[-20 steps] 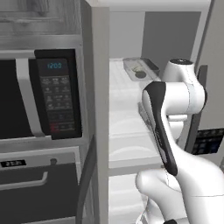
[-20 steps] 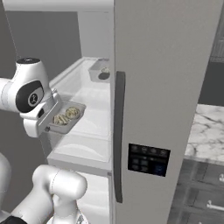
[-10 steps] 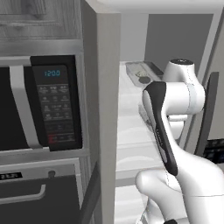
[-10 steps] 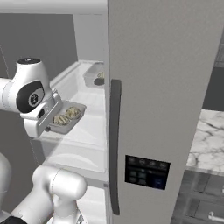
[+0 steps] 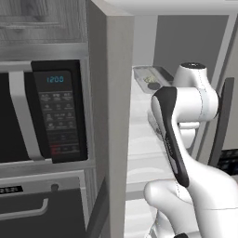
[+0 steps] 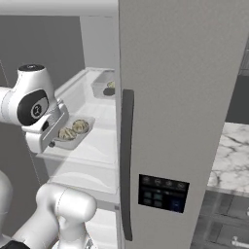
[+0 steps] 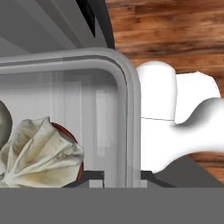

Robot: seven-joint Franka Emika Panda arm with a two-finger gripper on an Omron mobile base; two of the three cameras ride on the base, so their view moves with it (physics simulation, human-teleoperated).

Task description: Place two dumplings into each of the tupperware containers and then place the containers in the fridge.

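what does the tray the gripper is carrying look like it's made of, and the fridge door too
The tupperware container looks like grey see-through plastic: shelf lines show through its smooth, glossy wall. The fridge door looks like matte grey metal, flat and evenly shaded, though a rendered surface leaves that open.

Two containers: one (image 6: 72, 136) at left centre of the right base view, at the arm's end, and a second (image 6: 104, 87) higher up toward the middle, on the fridge shelf; the second also shows at upper centre of the left base view.

Two dumplings (image 6: 74, 130) lie in the first container in the right base view. The hand view shows one dumpling at lower left and the edge of another at the far left. The second container's contents are too small to count.

One fridge (image 6: 175, 97). One microwave (image 5: 42, 116), at left in the left base view.
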